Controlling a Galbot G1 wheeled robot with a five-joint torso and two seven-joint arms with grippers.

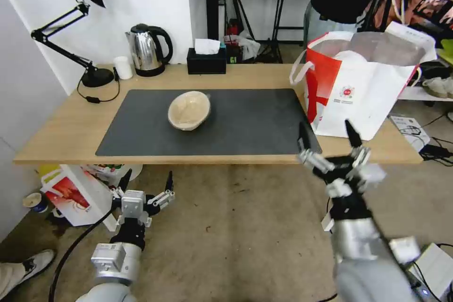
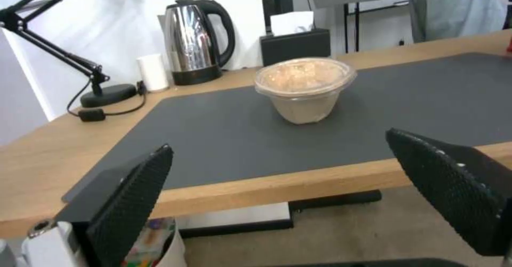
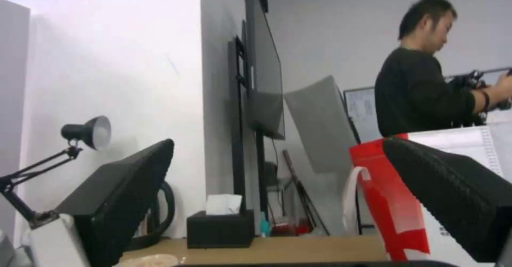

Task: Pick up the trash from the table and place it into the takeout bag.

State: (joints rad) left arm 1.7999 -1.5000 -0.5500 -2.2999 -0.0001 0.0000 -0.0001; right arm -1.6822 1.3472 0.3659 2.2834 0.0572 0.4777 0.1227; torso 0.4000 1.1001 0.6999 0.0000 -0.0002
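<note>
One piece of trash, a beige pulp bowl (image 1: 188, 111), sits upright on the dark grey mat (image 1: 255, 122) of the light-wood table (image 1: 71, 127). The left wrist view shows the same bowl (image 2: 304, 87) upright on the mat. The white-and-red takeout bag (image 1: 368, 89) stands open at the table's right end, its foil lining showing. My left gripper (image 1: 146, 181) hangs open in front of the table's front edge, empty. My right gripper (image 1: 328, 137) is open and empty at the front edge, just before the bag (image 3: 384, 203).
Along the back edge stand a black desk lamp (image 1: 89, 75), a small white cup (image 1: 123, 67), a steel kettle (image 1: 148, 49) and a black tissue box (image 1: 206, 60). A red-and-white carton (image 1: 75, 193) lies on the floor under the table's left end. A person stands behind the bag.
</note>
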